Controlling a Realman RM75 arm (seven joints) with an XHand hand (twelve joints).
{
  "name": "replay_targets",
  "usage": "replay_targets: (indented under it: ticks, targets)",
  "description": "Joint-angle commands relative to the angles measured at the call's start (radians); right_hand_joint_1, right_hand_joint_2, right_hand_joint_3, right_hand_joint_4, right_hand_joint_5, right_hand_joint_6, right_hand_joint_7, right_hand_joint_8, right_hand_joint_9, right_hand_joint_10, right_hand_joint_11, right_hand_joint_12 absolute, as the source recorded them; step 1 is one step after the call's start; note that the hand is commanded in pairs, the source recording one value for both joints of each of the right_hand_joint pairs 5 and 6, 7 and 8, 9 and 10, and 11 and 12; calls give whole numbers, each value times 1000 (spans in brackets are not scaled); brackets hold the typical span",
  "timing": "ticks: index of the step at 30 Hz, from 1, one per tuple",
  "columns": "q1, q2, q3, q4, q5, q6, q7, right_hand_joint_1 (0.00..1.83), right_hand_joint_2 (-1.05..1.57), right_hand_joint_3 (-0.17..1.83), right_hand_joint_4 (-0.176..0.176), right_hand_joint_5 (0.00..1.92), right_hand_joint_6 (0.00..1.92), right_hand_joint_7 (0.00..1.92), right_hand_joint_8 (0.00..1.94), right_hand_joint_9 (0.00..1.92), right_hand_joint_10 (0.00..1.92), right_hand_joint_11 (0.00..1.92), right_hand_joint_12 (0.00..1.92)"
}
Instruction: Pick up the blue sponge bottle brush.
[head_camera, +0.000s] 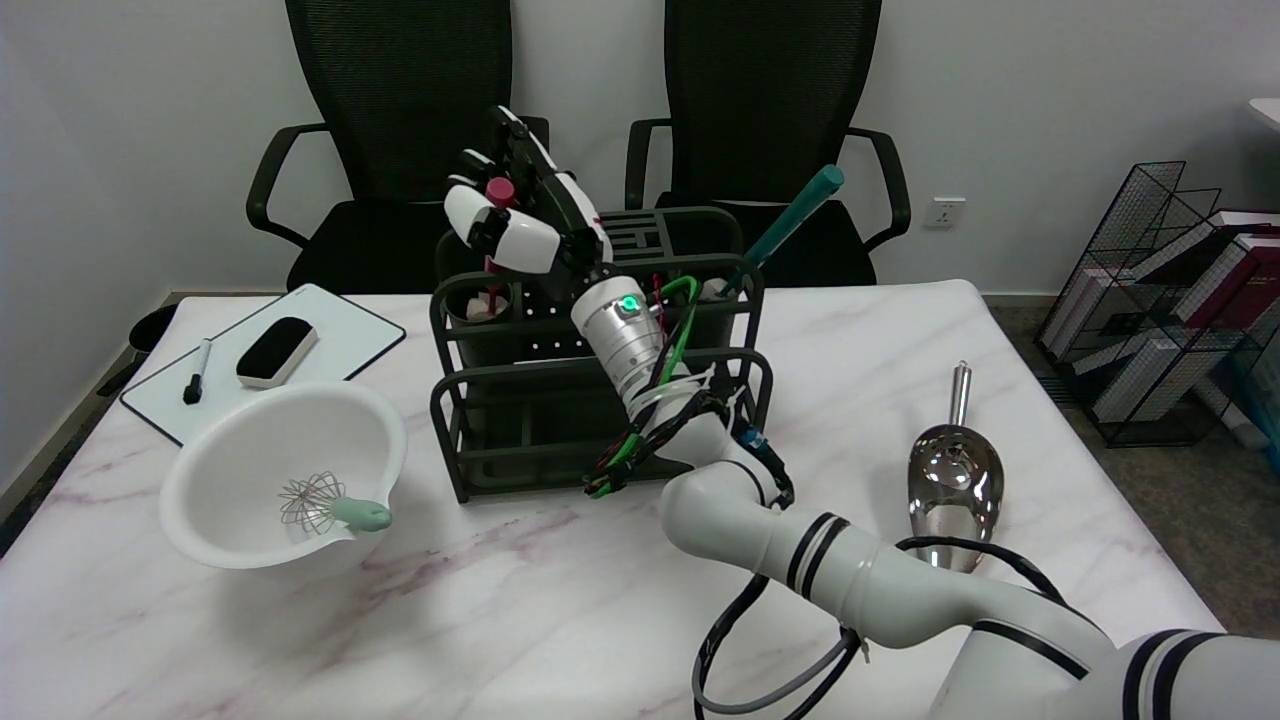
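A long teal-blue handle (797, 218) leans out of the back right compartment of the black wire rack (470, 440); its lower end is hidden inside the rack. My right hand (520, 215) is at the rack's back left corner, well left of that handle. Its fingers are open around the top of a dark red handle (499, 190) that stands upright in the back left cup. A pale head (488, 306) shows at the bottom of the red stem inside the cup. The forearm crosses over the rack's front section.
A white bowl (230, 520) holding a small whisk (325, 503) sits front left. A whiteboard (340, 330) with eraser and marker lies behind it. A metal scoop (955, 480) lies on the right. Two black chairs stand behind the table.
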Motion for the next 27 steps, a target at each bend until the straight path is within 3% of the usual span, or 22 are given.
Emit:
replay_targets:
  ticks: [1, 6, 10, 14, 27]
  targets:
    - [4, -10, -3, -6, 16, 0, -1, 1060, 351, 1344, 0, 0, 0, 0, 0, 301, 301, 476, 476]
    - [4, -10, 4, -6, 17, -1, -1, 1063, 364, 1357, 0, 15, 15, 3, 3, 315, 315, 492, 492]
    - [20, -10, 6, -18, 17, -6, -1, 1068, 459, 1329, 0, 319, 319, 33, 33, 324, 324, 500, 500]
    - [54, -7, 6, -42, 17, -11, -1, 1078, 488, 1298, 0, 407, 407, 56, 56, 335, 335, 513, 513]
    - [98, -14, -1, -81, 12, -44, -1, 1110, 487, 1300, 0, 435, 435, 84, 84, 351, 351, 528, 528]
